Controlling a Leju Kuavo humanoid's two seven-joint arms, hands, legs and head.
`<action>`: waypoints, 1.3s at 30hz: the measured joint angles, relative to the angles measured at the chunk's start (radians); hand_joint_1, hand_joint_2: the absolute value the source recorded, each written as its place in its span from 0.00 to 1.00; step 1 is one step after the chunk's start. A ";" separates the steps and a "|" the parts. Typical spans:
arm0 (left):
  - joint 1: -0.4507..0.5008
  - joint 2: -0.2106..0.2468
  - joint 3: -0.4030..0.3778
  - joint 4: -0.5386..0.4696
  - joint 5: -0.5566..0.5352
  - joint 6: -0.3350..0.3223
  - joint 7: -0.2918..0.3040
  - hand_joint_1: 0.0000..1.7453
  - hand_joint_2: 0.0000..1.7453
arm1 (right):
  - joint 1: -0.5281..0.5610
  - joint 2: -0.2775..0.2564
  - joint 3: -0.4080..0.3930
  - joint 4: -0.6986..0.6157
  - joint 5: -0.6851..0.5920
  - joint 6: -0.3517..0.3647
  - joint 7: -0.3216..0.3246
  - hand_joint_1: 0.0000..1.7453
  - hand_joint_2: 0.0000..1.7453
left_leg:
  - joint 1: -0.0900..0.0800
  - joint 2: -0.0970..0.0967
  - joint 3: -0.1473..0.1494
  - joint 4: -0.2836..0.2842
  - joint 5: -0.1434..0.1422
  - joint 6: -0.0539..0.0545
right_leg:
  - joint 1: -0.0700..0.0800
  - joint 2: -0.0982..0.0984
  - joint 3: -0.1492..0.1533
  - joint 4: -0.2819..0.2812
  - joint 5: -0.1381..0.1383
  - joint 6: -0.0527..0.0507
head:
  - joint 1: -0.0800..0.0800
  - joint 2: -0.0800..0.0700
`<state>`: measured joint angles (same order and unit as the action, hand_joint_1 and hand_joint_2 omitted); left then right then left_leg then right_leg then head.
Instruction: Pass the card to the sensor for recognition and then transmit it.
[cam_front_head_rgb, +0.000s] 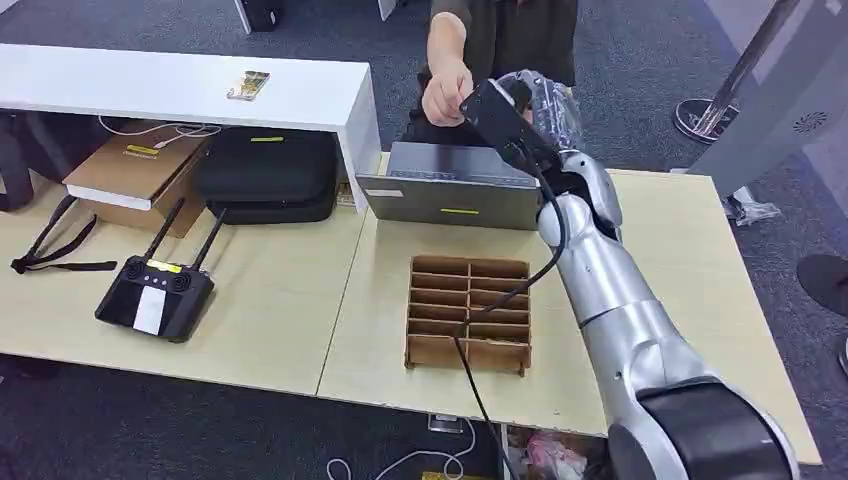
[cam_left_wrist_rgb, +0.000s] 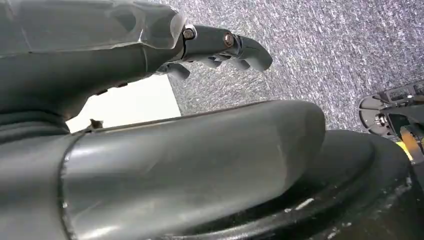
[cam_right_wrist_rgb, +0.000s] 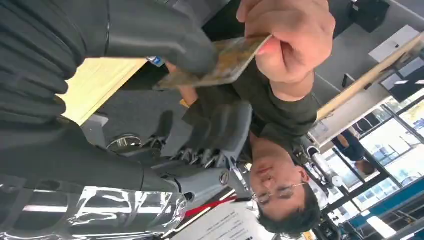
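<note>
Head view: the right arm (cam_front_head_rgb: 610, 290) extends forward and up over the wooden table (cam_front_head_rgb: 270, 300), ending at the right hand (cam_front_head_rgb: 530, 110), which sits at the far edge of the table, above and behind an open grey laptop. A person's hand (cam_front_head_rgb: 447, 92) meets the right hand from the far side; the card itself cannot be made out here. On the table below the arm lies a wooden compartment tray (cam_front_head_rgb: 468, 312), with a black cable crossing it. To the left lie a black remote controller (cam_front_head_rgb: 155, 295), a black case (cam_front_head_rgb: 268, 172) and a cardboard box (cam_front_head_rgb: 135, 170); a white shelf (cam_front_head_rgb: 180, 85) above them carries a second card-like item (cam_front_head_rgb: 248, 85). Left wrist view: the left hand (cam_left_wrist_rgb: 220, 47) hangs over grey carpet (cam_left_wrist_rgb: 325, 45), fingers held out nearly straight with nothing between them (no object is in contact). Right wrist view: the card (cam_right_wrist_rgb: 220, 62) lies against the right hand's thick grey thumb (cam_right_wrist_rgb: 165, 37), and the darker fingers (cam_right_wrist_rgb: 220, 130) on its other side are spread away from it. The person's hand grips the opposite end of the same card, and only that hand holds it, in mid-air beyond the table edge.
</note>
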<state>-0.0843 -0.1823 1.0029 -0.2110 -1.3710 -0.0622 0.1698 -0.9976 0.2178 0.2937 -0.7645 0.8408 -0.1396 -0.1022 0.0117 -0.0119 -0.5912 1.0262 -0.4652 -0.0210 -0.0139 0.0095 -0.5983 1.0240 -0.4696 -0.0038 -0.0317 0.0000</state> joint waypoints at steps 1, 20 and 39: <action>0.000 0.000 0.000 0.000 0.001 0.000 0.000 0.00 0.00 | 0.000 -0.001 0.000 0.000 -0.002 -0.002 0.000 1.00 1.00 | 0.000 0.000 0.000 0.000 0.000 0.000 | 0.000 0.000 0.000 0.000 0.000 0.000 | 0.000 0.000; 0.000 0.000 0.000 0.000 0.005 0.003 0.006 0.00 0.00 | 0.018 -0.026 0.000 0.000 -0.049 -0.011 0.001 1.00 1.00 | 0.000 0.000 0.000 0.000 0.000 0.000 | 0.000 0.000 0.000 0.000 0.000 0.000 | 0.000 0.000; 0.009 0.004 0.005 0.000 0.020 0.034 0.008 0.00 0.00 | 0.045 -0.220 -0.215 0.027 -0.509 0.217 -0.039 1.00 1.00 | -0.001 -0.002 0.000 0.001 0.000 0.001 | -0.001 -0.001 0.000 -0.001 0.000 0.001 | 0.000 0.000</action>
<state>-0.0753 -0.1785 1.0082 -0.2110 -1.3508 -0.0283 0.1774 -0.9528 -0.0025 0.0782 -0.7370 0.3315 0.0771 -0.1408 0.0111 -0.0136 -0.5912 1.0271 -0.4656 -0.0204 -0.0147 0.0084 -0.5984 1.0227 -0.4691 -0.0030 -0.0317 0.0000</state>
